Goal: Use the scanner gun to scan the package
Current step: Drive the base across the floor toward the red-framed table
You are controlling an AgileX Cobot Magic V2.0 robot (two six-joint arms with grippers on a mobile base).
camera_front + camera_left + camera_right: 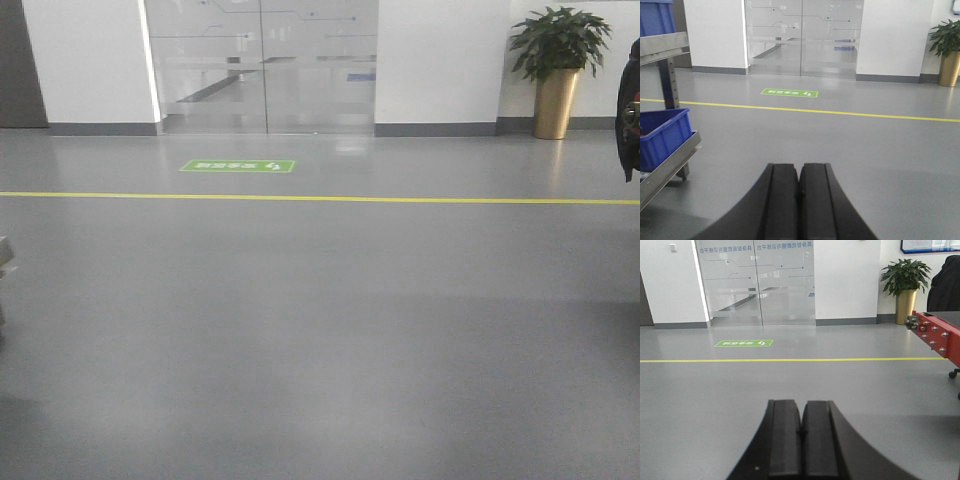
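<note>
1. Left gripper (799,200), black with curved fingers: pressed together, nothing between them.
2. Right gripper (802,440), black, likewise clenched on nothing.
3. Package and scanner gun: whereabouts cannot be told from these views.
4. Smooth grey floor (320,330) — a broad stretch runs ahead, crossed by a thin yellow floor line (320,198).
5. Edges: grey metal rack (670,167) holding a blue plastic bin (662,137) (left of the left gripper); red bolted metal frame (940,337) at the right gripper's right.

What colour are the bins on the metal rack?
The bins are blue, shown best in the left wrist view.
</note>
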